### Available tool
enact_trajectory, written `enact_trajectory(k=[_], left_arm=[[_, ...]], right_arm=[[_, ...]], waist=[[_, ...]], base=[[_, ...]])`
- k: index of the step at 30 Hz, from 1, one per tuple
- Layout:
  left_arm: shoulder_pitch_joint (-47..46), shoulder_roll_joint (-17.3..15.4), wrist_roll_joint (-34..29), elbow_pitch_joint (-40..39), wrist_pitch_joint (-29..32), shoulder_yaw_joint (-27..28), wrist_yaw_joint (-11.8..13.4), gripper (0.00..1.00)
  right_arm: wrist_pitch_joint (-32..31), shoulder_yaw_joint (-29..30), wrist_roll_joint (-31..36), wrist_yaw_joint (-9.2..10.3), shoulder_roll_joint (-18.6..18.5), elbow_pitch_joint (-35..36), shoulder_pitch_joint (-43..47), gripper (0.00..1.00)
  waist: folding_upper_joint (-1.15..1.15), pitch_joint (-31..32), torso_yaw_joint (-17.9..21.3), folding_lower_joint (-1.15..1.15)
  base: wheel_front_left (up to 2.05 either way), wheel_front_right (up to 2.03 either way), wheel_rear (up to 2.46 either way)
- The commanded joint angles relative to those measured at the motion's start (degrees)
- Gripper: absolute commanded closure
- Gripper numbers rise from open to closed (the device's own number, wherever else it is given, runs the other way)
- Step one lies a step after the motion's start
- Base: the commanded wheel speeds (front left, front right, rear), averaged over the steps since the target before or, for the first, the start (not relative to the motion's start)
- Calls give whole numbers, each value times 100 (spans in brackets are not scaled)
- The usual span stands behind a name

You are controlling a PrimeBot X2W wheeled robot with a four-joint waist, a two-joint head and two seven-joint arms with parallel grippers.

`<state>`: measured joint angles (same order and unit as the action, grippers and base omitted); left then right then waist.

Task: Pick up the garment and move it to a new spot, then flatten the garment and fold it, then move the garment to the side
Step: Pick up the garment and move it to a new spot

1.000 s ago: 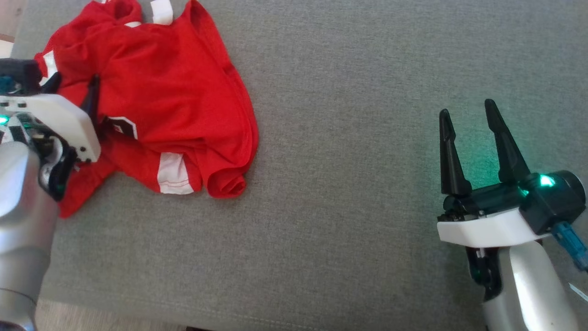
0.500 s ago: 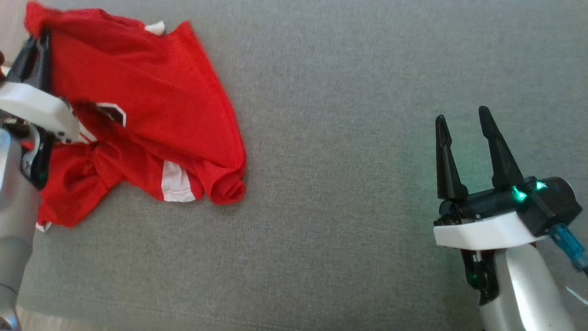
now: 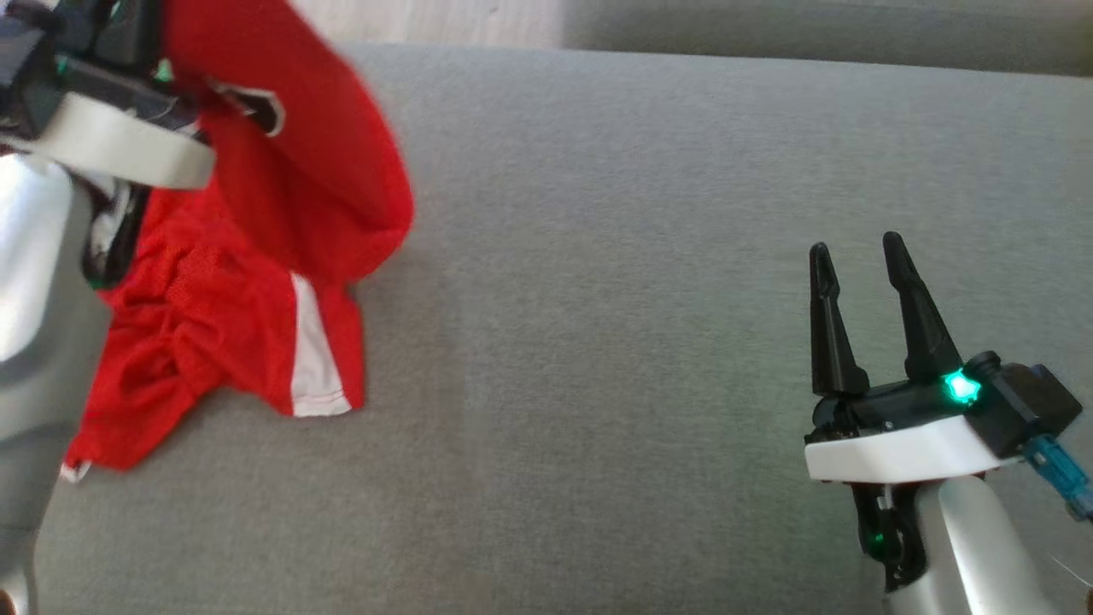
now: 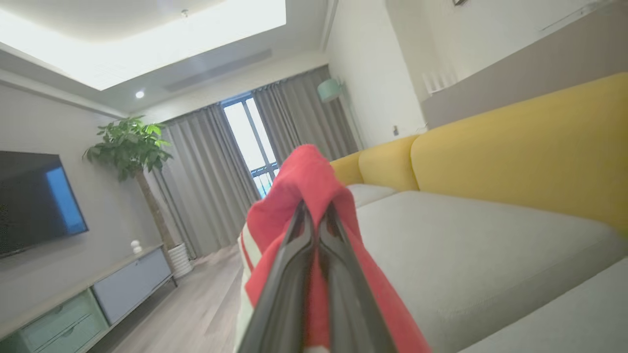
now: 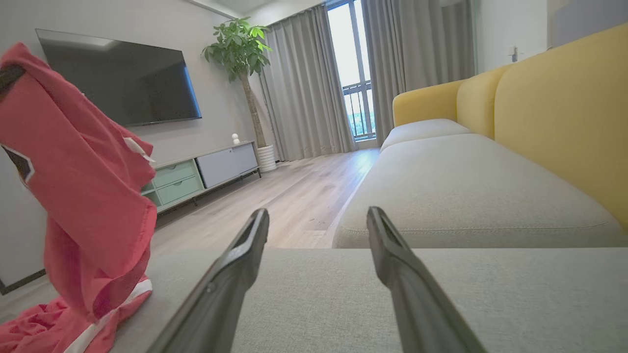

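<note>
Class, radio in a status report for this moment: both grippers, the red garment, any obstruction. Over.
Left gripper shut on garment, one end raised, rest on grey cushion. Right gripper open, empty, apart. No obstruction seen.

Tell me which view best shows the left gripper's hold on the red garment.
The left wrist view: the left gripper has both fingers shut on the red garment. The head view shows the gripper's pale body in front of the cloth. The right wrist view shows the garment hanging, its lower part on the cushion.
</note>
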<state>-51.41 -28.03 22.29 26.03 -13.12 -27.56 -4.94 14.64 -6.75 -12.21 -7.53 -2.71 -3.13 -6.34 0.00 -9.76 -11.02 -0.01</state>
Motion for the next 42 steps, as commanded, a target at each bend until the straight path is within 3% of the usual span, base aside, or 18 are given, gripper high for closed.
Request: enact_trajectory(k=[1,6,14,19,24,25,26,33,42], left_arm=[[-284,-289,-41,-406,46,186,69,100],[-177,-194,-20,-1541,507,48,243,100],[-111,260,64,-2452,1184,-290,508,100],[-166,573,10,-2446,1503,-588,612,100],[-286,731,-20,-1820,1651,-800,548,100],[-327,739,-35,-1606,1617,-826,512,64],[-380,757,-40,-1366,1552,-843,462,0],[-855,800,-125,194,710,-694,384,0],[-357,737,148,798,-53,-432,335,0]], right_arm=[[36,-153,-47,4,-17,163,-70,0],[36,-159,-179,4,-17,151,-19,0],[36,-168,-269,4,-17,202,-62,0],[36,-234,-373,4,-17,296,-208,0],[36,-320,-565,4,-17,401,-405,0],[36,-345,-600,4,-17,409,-444,0],[36,-362,-635,4,-17,419,-480,0],[36,-362,-764,4,-17,486,-572,0],[36,-133,-510,4,-17,395,-413,0]], waist=[[0,134,156,1],[0,295,474,1],[0,271,1034,1],[0,-1,1530,1],[0,-407,2075,1],[0,-481,2176,1],[0,-548,2264,1],[0,-763,2480,1],[0,-397,1875,1]], base=[[0,0,0],[0,0,0],[0,0,0],[0,0,0],[0,0,0],[0,0,0],[0,0,0],[0,0,0],[0,0,0]])
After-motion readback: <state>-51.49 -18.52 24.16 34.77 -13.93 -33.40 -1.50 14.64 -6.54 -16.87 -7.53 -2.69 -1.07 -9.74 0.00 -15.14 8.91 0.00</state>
